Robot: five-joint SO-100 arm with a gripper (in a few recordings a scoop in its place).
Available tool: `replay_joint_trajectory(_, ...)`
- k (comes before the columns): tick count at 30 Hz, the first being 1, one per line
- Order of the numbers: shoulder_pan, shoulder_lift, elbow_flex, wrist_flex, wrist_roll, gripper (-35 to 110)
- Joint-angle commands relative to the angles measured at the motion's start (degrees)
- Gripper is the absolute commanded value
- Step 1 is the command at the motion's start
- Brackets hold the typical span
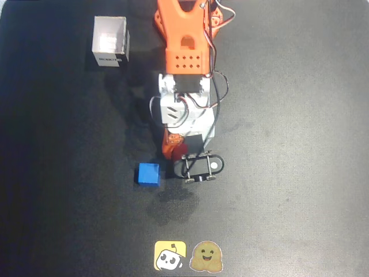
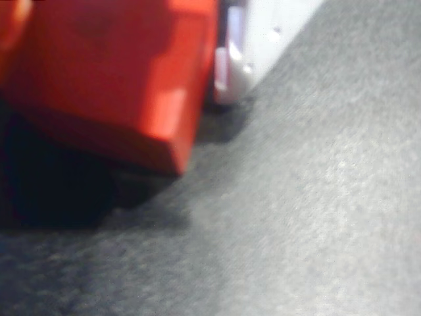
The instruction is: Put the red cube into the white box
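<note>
1. In the wrist view the red cube (image 2: pixel 112 79) is very close to the lens, blurred, with a white finger (image 2: pixel 240 59) pressed against its right side. Its lower edge looks to be just above the dark counter (image 2: pixel 316 217), with a shadow beneath, though the blur makes it hard to be sure whether it is lifted or resting.
2. In the overhead view the hand (image 1: pixel 173 147) is low over the counter, below the arm's white wrist housing. A bit of red shows between its tips, so I judge it closed on the red cube; the other finger is not clearly visible, so the firmness of the grip cannot be checked.
3. The blue cube (image 1: pixel 149 174) sits on the counter just beside the hand, to the lower left in the overhead view, apart from it. A black oval loop on small wheels (image 1: pixel 202 166) is at the hand's fingertips.
4. Two stickers (image 1: pixel 189 256) lie near the bottom edge of the overhead view, well apart from the work.
5. The white box (image 1: pixel 110 41) stands at the upper left of the overhead view, well apart from the hand, and appears empty.
6. Judgement: the grasp seems made; lifting, carrying across to the box and releasing are all left.
</note>
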Motion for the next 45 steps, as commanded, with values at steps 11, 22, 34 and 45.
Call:
replay_joint_trajectory(11,0.35,0.09,-0.09,0.00,-0.09,5)
replay_joint_trajectory(22,0.35,5.89,-2.20,8.53,-0.26,3)
replay_joint_trajectory(34,2.99,13.71,-10.02,24.43,-3.78,2)
replay_joint_trajectory(45,14.06,19.07,-10.37,28.83,-15.03,2)
